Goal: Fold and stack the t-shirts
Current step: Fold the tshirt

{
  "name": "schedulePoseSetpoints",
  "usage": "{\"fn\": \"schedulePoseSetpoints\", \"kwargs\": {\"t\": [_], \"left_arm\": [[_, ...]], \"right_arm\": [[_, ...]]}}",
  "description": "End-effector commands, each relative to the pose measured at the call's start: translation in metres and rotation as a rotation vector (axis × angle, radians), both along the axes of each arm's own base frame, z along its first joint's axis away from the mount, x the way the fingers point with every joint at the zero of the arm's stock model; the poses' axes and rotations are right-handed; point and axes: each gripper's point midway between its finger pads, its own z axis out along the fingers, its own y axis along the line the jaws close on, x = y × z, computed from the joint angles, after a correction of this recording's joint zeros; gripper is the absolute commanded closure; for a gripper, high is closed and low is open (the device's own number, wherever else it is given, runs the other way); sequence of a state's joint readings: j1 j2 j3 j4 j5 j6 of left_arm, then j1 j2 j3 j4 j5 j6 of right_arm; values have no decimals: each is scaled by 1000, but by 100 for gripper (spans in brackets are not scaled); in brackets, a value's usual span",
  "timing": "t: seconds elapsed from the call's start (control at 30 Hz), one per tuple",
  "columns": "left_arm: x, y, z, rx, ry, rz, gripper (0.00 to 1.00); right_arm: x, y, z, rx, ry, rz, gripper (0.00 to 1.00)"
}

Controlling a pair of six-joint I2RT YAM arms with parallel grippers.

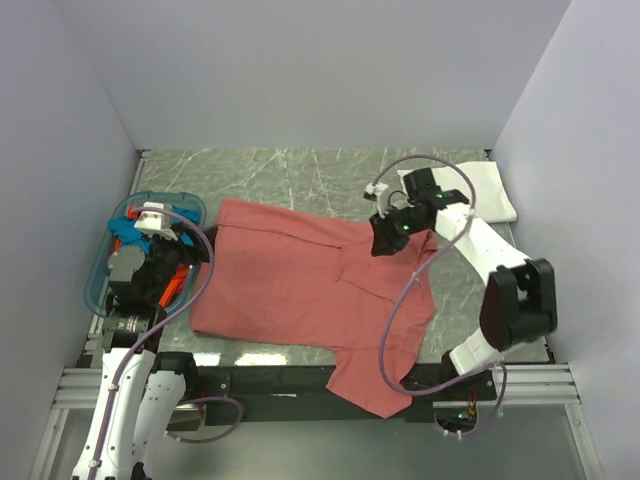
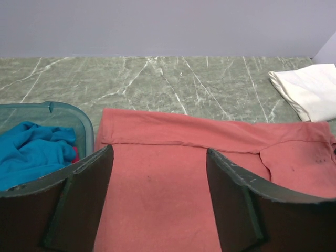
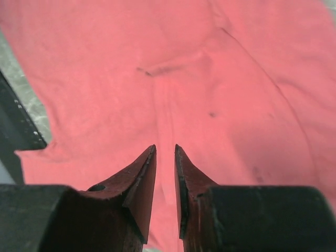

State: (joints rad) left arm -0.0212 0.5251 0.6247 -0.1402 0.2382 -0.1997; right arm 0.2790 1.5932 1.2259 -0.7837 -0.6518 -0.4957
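The dusty-red t-shirt is spread flat across the middle of the bench, long axis roughly left to right. One lobe is draped over the near edge, and a strip along the far edge is seen already turned over.

The right end effector is held directly over the shirt's far-right part, tips pointed down at the cloth. The jaws are parted by a narrow slit only, and nothing is seen pinched between them.

The left end effector is placed at the shirt's left edge, just beside the blue basket. Its jaws are spread wide and empty, with red cloth seen through the gap, the shirt lying ahead and to its right.

So the shirt is bracketed by both arms. The right arm is judged the nearer, being above the fabric itself, while the left is only at the border.

A white t-shirt is noted folded at the far-right corner, well apart from the left arm. A teal-blue t-shirt is bunched in the basket.
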Motion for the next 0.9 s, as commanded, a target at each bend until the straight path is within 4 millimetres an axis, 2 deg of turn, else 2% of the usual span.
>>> {"fn": "schedulePoseSetpoints", "kwargs": {"t": [0.0, 0.07, 0.1, 0.13, 0.17, 0.2, 0.33, 0.37, 0.43, 0.67, 0.73, 0.77, 0.87], "left_arm": [[1, 1, 3, -24, -22, 13, 21], [4, 7, 1, -82, -8, 65, 10], [5, 9, -3, -104, 6, 81, 2], [6, 10, -6, -138, 24, 99, 0], [7, 8, -7, -141, 33, 90, 0], [7, 6, -7, -140, 38, 77, 1], [10, -8, -17, -139, 94, 2, 2], [11, -9, -16, -137, 98, -7, 2], [12, -11, -22, -131, 122, -16, 3], [13, -9, -22, -121, 120, -8, 4], [13, -9, -22, -120, 120, -11, 4], [13, -10, -22, -120, 120, -13, 4], [13, -10, -23, -120, 125, -14, 4]], "right_arm": [[1, -17, 18, 12, -132, -20, 72], [9, -29, 20, 14, -173, -79, 71], [23, -47, 24, -3, -220, -157, 70], [30, -59, 24, -7, -209, -237, 70], [38, -71, 21, -17, -200, -292, 69], [51, -98, 19, -34, -200, -391, 69], [71, -151, 0, -62, -151, -600, 61], [74, -160, -10, -71, -128, -625, 58], [78, -175, -17, -55, -97, -683, 56], [95, -191, -44, 55, 49, -718, 46], [100, -193, -46, 59, 45, -709, 45], [100, -194, -49, 63, 57, -706, 37], [103, -192, -54, 74, 79, -681, 37]]}}
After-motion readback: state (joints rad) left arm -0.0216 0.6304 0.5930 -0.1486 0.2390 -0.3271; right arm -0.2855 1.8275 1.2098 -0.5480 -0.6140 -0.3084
